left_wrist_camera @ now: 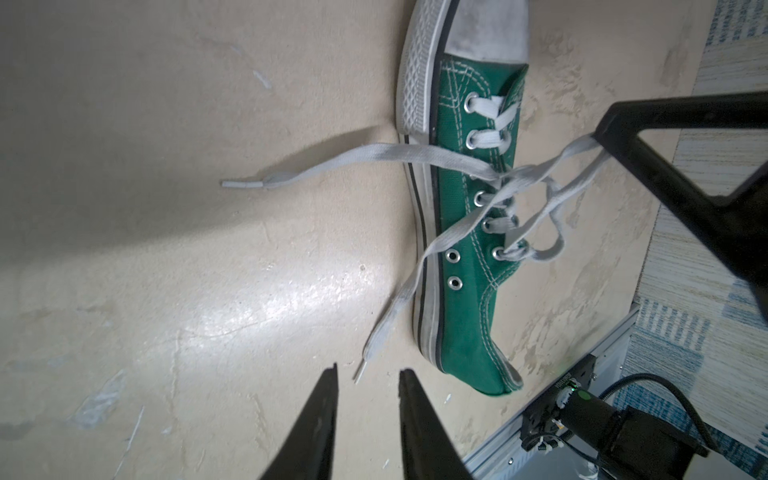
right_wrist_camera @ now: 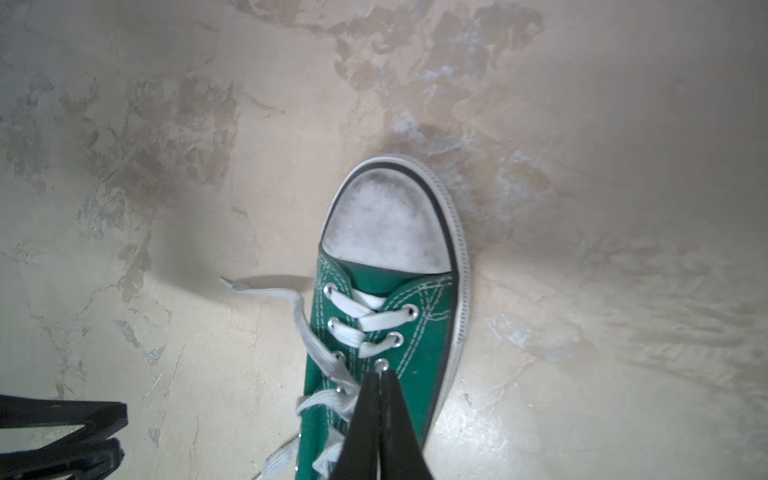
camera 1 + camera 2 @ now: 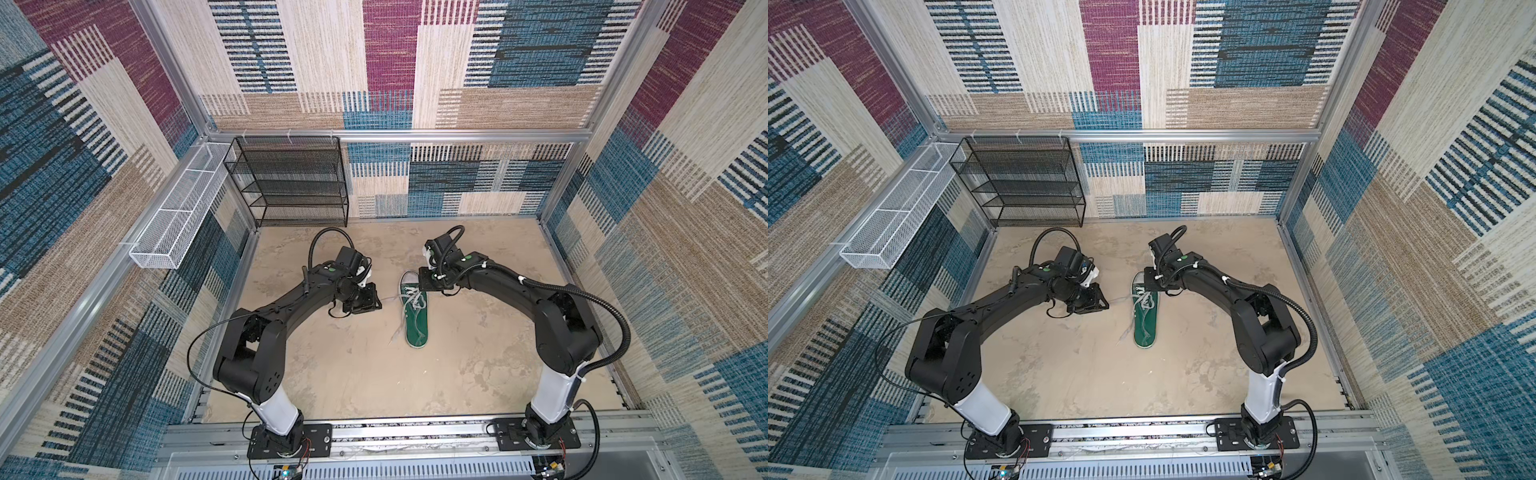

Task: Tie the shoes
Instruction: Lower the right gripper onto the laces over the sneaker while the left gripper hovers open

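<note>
Pinches a strand of the laces (image 1: 436, 156) in the right claw (image 2: 380, 376), fingers pressed together directly above the middle eyelets of the shoe (image 2: 415, 332). Holds that strand raised off the tongue, stretched up to the black tip in the left wrist view. Holds the left claw (image 1: 368, 374) spread, gripping nothing, low beside the shoe on its left in both top views and not touching it. Shows one loose lace end on the tabletop (image 1: 166, 208) just ahead of those fingers in the left wrist view, and another trailing out sideways nearer the toe.

Stands on its sole near the middle of the tabletop, toe toward the far side, heel toward the near edge. Wears dark green canvas with pale double stitching, metal eyelets, a scuffed greyish-white toe cap (image 2: 386, 224) and a white sole edge with a thin dark stripe. Carries flat whitish laces crossed neatly through the eyelets nearest the toe, then slack and tangled higher up, untied.

Has, further out, a black wire rack (image 3: 291, 183) at the far left corner and a white mesh basket (image 3: 178, 212) along the left side.
</note>
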### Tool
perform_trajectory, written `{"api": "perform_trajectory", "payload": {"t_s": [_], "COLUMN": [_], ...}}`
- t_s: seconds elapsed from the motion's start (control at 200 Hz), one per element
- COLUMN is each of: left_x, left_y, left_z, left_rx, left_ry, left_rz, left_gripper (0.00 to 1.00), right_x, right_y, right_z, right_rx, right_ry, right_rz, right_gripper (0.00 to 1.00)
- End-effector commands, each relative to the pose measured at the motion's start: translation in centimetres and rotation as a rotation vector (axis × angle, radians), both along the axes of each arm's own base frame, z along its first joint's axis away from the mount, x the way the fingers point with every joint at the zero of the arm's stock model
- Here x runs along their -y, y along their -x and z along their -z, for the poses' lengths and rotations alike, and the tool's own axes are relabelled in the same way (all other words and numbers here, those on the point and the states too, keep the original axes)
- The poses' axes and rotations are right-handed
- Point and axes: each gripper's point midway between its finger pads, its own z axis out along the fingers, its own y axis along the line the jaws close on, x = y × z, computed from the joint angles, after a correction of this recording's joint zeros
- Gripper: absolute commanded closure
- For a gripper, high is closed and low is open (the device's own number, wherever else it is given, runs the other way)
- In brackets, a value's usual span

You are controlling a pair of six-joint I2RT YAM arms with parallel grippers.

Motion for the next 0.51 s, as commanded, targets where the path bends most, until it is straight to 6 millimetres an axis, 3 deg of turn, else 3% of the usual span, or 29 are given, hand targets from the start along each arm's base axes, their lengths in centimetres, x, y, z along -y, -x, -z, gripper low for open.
{"api": "perform_trajectory", "payload": {"t_s": [0.0,0.26,0.501], "left_x": [0.4,0.8,1.8], "left_y": [-0.5,-0.9,-1.4], "left_z": [-0.6,-0.9,-1.4], "left_rx": [0.009,0.013,0.02], "left_ry": [0.02,0.026,0.034], "left_rz": [-0.004,-0.004,0.014], "left_gripper": [0.71,0.71,0.71], "right_x": [-0.1,0.8,0.3], "right_y": [-0.6,-0.5,0.4], "right_z": [-0.9,0.4,2.4], "right_rx": [0.024,-0.02,-0.101], "right_ry": [-0.079,-0.157,-0.273], "right_rz": [0.005,0.007,-0.006], "right_gripper": [1.0,1.0,0.82]}}
